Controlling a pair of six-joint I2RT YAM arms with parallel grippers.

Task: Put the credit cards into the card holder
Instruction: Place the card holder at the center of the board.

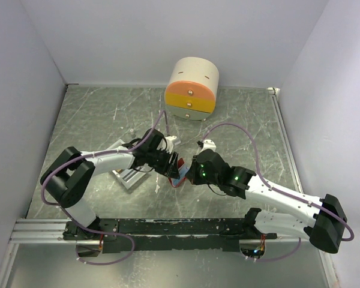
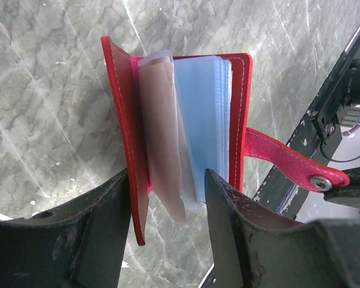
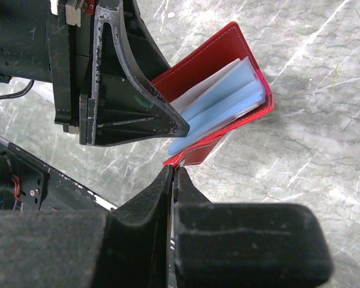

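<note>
The red card holder hangs open above the table, its tan and pale-blue sleeves fanned out. My left gripper is open and straddles the holder's near edge. One finger rests against the raised red cover, the other against the blue sleeves. My right gripper is shut on the tip of the holder's red snap strap. In the top view both grippers meet over the holder mid-table. The holder also shows in the right wrist view. No credit cards are visible.
A round cream-and-orange drawer box stands at the back centre. A white tray lies partly hidden under my left arm. White walls enclose the marbled table on three sides. A black rail runs along the near edge.
</note>
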